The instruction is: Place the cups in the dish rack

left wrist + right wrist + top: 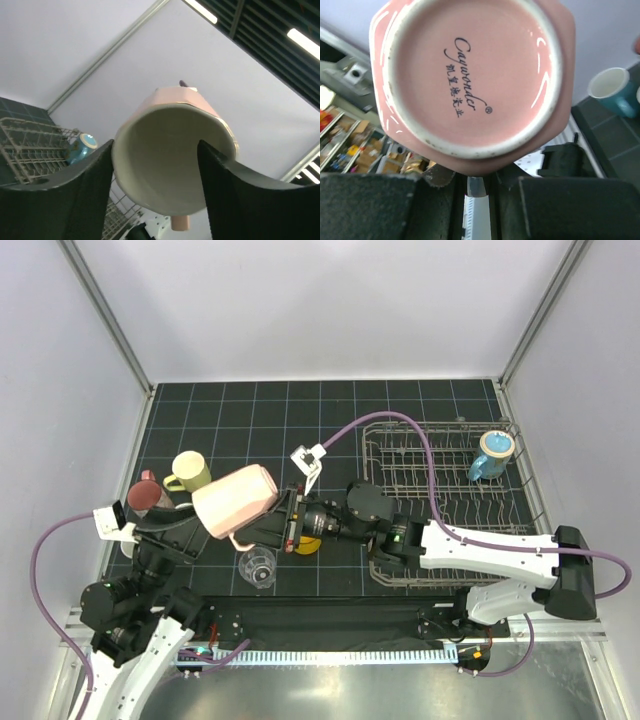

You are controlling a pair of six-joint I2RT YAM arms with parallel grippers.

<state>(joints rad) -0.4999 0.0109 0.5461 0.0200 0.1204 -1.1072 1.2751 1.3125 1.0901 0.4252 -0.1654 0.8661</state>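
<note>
Starting at the near edge, your glass tumbler (258, 567) stands upright on the mat (340, 405), and just to its right the orange-yellow mug (309, 544) peeks out from under the right arm (470, 550); neither is loaded yet. Just beyond them the pink mug (235, 502) hangs in the air on its side, between your two grippers. The left gripper (208, 522) has its fingers (80, 200) open at the mouth end and isn't clamped on the mug there, so I take the right one to be carrying the weight. The right gripper (291, 523) faces the base, which fills its wrist view, and its fingers (580, 205) sit just under the base edge with the mug's handle pinched between them. I read this as a handover: the loose cups lie on the left and the rack on the right, so the mug goes base-first to the arm that can reach. Farther left, the maroon mug (146, 492) and pale yellow mug (190, 472) stand side by side. Far right, the dish rack (460, 502) shows one cup — the blue mug (492, 455), leaning near its far right corner.
</note>
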